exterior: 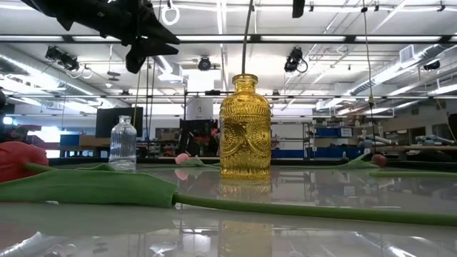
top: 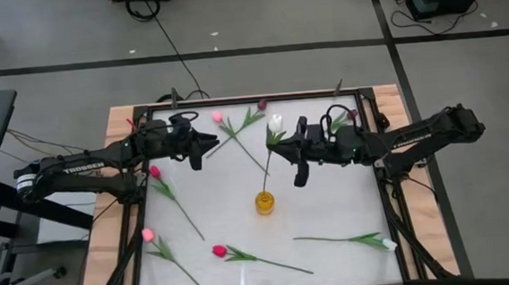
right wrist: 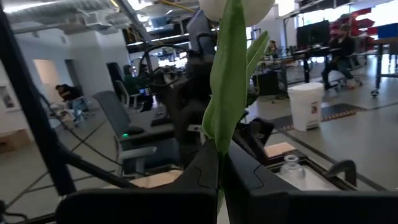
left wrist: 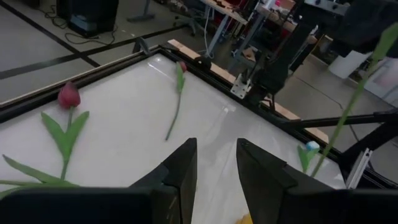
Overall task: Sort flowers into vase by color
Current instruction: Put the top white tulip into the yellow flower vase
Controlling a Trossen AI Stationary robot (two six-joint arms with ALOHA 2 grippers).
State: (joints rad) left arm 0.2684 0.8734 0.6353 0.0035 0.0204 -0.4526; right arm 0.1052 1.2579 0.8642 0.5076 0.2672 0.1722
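Meanwhile, my right pincer [top: 297, 154] was clamped on the white tulip [top: 276, 123], whose stem ran down into the yellow vase [top: 265, 202] mid-counter [top: 330, 200]. My left pincer [top: 199, 151] hovered empty, fingers parted. 7 more tulips lay flat on the counter around the vase.

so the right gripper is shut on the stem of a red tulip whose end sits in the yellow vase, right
Not quite: the tulip is white, not red. In the high view the right gripper is shut on the stem of the white tulip, whose lower end reaches the yellow vase. The right wrist view also shows a white bud above the fingers.
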